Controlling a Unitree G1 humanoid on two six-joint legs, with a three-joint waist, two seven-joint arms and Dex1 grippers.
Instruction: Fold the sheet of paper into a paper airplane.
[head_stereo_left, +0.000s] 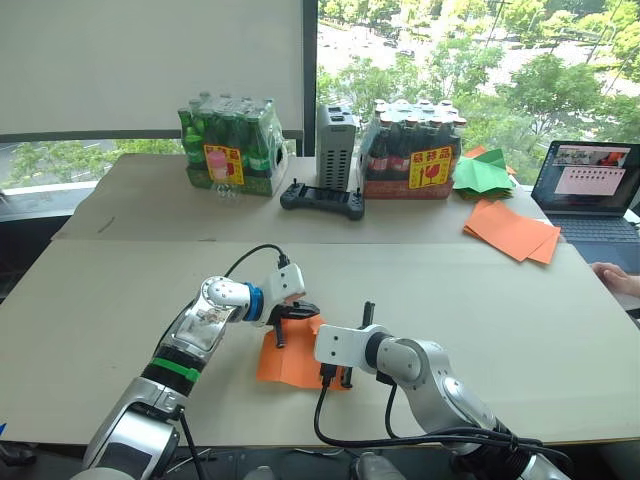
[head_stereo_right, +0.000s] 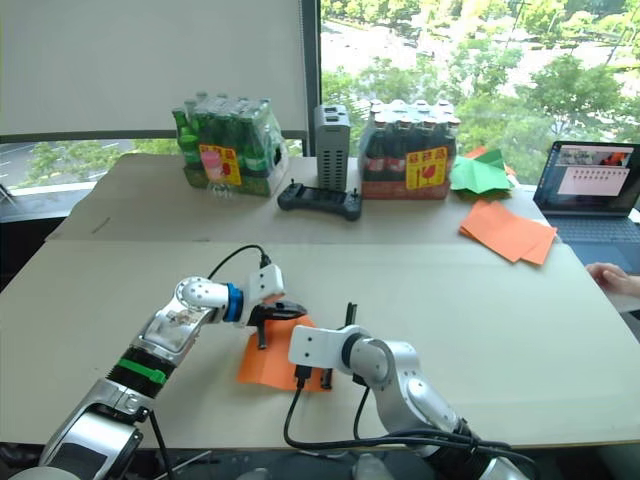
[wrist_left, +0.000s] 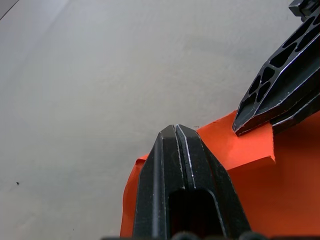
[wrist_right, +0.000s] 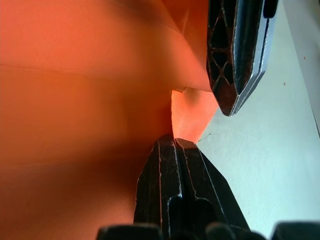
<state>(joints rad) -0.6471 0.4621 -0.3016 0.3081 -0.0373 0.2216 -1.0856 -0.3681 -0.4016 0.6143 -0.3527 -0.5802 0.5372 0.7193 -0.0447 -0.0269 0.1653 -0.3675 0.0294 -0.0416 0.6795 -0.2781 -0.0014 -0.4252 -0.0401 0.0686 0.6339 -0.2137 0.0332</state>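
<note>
thin orange creased sheet of paper (head_stereo_left: 293, 358), near-centre on beige surface (head_stereo_left: 120, 330) | left tool (head_stereo_left: 287, 318), right tool (head_stereo_left: 349, 350): fingers pressed together, tips on paper | light, floppy, slides; pinch an edge

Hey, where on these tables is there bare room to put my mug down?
The near table is bare on the left of the left claw and on the right of the right claw. Its middle is crowded: both claws press on the sheet of paper. The far table's left end is bare; bottle packs and the stack of orange sheets fill the rest.
</note>
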